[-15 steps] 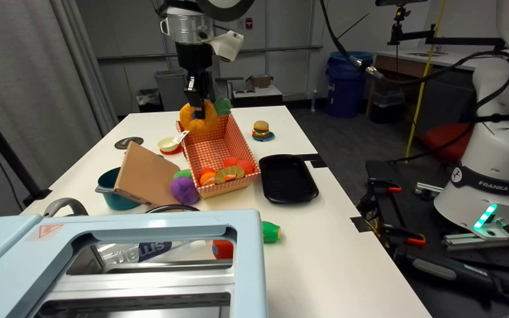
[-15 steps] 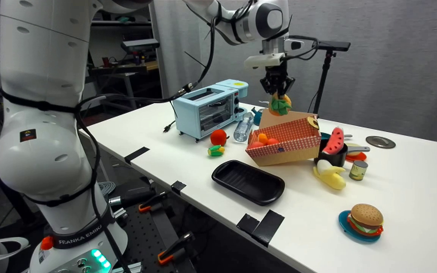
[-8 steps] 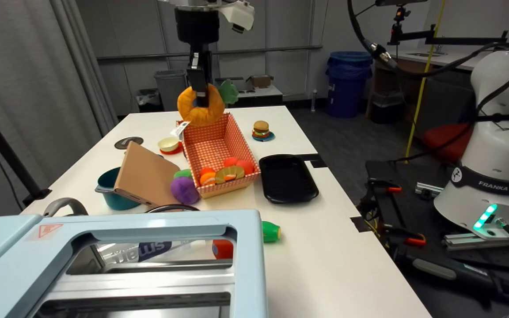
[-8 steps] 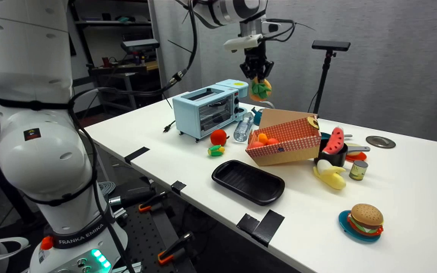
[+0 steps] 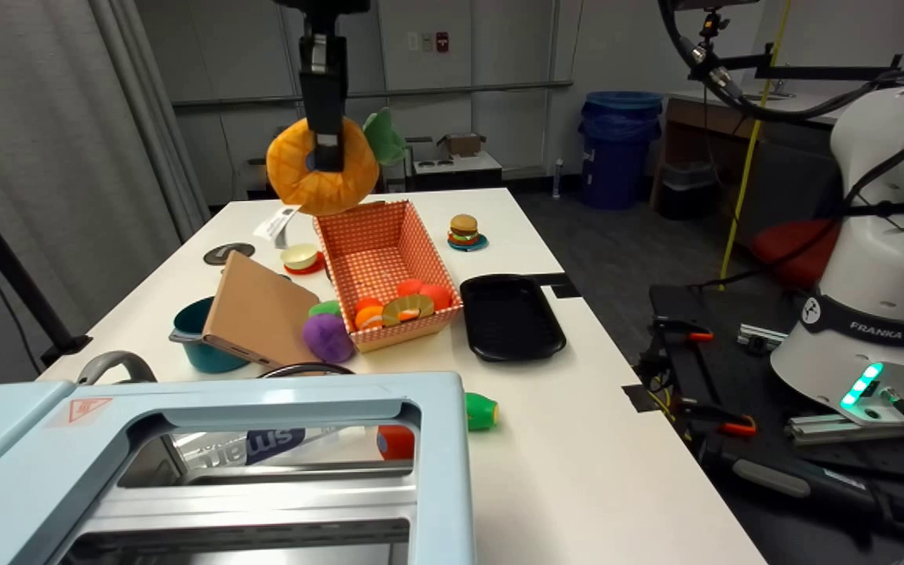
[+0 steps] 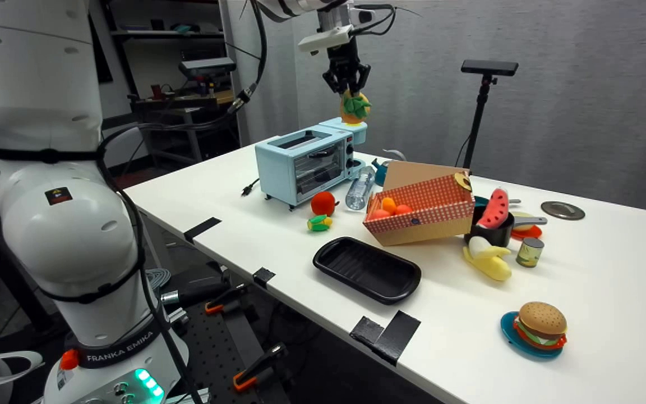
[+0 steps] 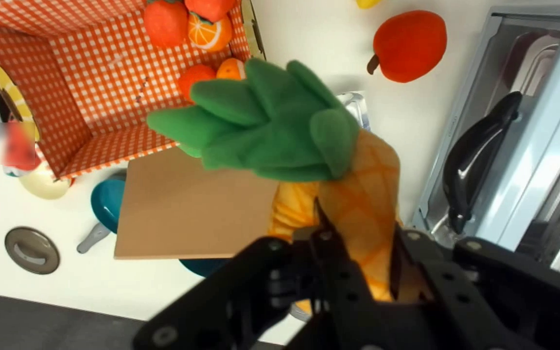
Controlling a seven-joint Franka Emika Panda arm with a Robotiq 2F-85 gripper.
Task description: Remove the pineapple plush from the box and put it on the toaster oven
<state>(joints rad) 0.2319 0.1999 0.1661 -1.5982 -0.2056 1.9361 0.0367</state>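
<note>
My gripper [image 5: 326, 149] is shut on the pineapple plush [image 5: 295, 176], an orange-yellow toy with a green leafy top and a white tag. It hangs in the air in both exterior views [image 6: 355, 111], above and clear of the box. In the wrist view the fingers [image 7: 358, 216] pinch the plush's body, and its leaves [image 7: 270, 126] point up-left. The orange-red checked box [image 5: 377, 263] holds several soft fruits at one end. The pale blue toaster oven [image 6: 275, 174] stands apart from the plush; its edge shows at right in the wrist view [image 7: 547, 170].
A brown cardboard piece [image 5: 260, 310] leans beside the box, with a purple plush [image 5: 328, 337] near it. A clear bottle [image 6: 360, 189], a kettle [image 6: 380, 171] and an apple [image 6: 323, 203] lie near the oven. A black tray [image 6: 367, 269] sits near the table edge.
My gripper has risen with the plush in it, from low above the box's far end. It has moved toward the toaster oven's side. The other objects have not moved.
</note>
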